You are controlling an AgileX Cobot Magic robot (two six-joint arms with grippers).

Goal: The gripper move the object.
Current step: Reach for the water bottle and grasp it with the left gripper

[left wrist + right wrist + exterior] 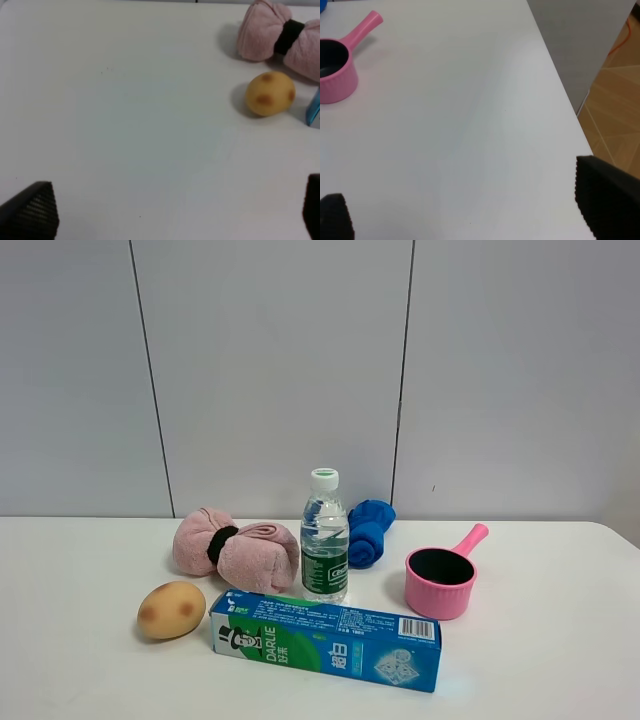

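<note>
The bottle (325, 537) stood upright, out of both wrist views, somewhere beyond the potato (270, 93) that the left claw (170, 215) faced. Thin clear plastic, seemingly full of water, it would likely feel fairly heavy, smooth and easy to tip; the labelled middle looked the safest hold. The left claw and the right claw (470, 210) had their jaws spread wide, holding and touching nothing

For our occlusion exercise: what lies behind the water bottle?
A rolled blue cloth sits behind the water bottle, showing on its right; the bottle covers the cloth's left edge, so its full extent cannot be seen.
</note>
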